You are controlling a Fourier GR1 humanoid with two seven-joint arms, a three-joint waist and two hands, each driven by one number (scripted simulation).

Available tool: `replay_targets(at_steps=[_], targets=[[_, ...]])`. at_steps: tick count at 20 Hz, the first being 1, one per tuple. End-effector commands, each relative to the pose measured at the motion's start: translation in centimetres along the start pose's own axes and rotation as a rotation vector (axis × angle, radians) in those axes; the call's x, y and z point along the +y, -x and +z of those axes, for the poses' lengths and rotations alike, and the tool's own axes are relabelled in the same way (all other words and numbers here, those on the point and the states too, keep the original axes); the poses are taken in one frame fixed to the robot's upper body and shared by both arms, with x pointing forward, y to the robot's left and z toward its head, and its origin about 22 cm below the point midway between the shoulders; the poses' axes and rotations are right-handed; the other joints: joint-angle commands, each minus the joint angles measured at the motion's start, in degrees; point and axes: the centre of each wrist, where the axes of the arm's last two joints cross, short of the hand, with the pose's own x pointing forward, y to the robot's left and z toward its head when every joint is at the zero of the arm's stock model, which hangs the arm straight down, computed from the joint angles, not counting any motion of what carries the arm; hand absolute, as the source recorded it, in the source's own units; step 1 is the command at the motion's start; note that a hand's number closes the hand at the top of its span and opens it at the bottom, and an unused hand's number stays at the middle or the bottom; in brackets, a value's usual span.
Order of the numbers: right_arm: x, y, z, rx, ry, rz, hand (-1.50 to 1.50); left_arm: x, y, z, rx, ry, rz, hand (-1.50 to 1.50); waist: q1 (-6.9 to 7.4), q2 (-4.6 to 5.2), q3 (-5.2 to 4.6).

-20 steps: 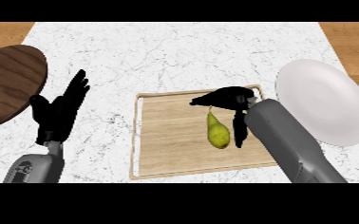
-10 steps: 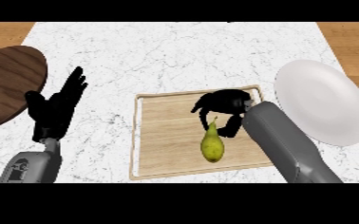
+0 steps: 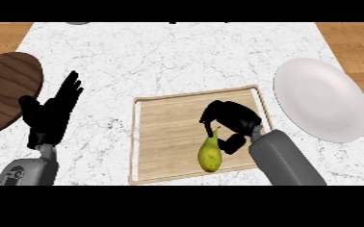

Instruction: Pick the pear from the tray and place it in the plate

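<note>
The pear (image 3: 210, 155), long axis near-vertical in frame, lies just lower-left of the right hand (image 3: 231, 120); its curled fingers hold nothing.

So the tray (image 3: 171, 125) sits mid-counter (image 3: 177, 53), with the pear (image 3: 210, 155) lying on its near right part. The right hand (image 3: 231, 120) is over the tray, just behind and right of the pear. The plate (image 3: 320, 98) is right of the tray, and the left hand (image 3: 51, 113) rests far left.

Right hand (image 3: 231, 121) curled beside pear (image 3: 210, 155) on tray (image 3: 167, 125), contact unclear, plate (image 3: 318, 98) right
</note>
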Motion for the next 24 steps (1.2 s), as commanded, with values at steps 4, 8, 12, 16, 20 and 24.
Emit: replay_targets(at_steps=[4,8,12,16,20,24], targets=[[1.1,-2.0,4.6,0.164,0.412,0.106,1.5,1.0,0.5,0.5,0.01,-0.019,0.007,0.0,-0.99,0.53,-0.05],[-1.3,-2.6,7.2,0.181,0.727,0.154,1.5,-0.1,0.0,0.2,-0.01,-0.014,0.017,0.0,-0.88,0.71,0.01],[-2.2,-4.8,10.4,0.243,0.982,0.182,1.5,-0.4,-0.5,-0.5,0.001,-0.022,0.011,0.0,-1.54,0.71,-0.02],[-2.6,-3.8,15.4,0.359,1.068,0.146,1.5,0.1,0.2,0.1,-0.011,0.016,0.006,0.0,0.46,1.19,0.0],[-3.7,-2.2,16.7,0.413,1.128,0.032,1.5,-1.5,0.4,-1.2,-0.018,0.012,-0.001,0.0,1.19,1.45,0.01],[-3.3,2.1,18.2,0.466,1.157,-0.032,1.5,-1.4,-0.7,-2.0,-0.02,0.031,-0.004,0.0,1.45,1.54,0.03]])
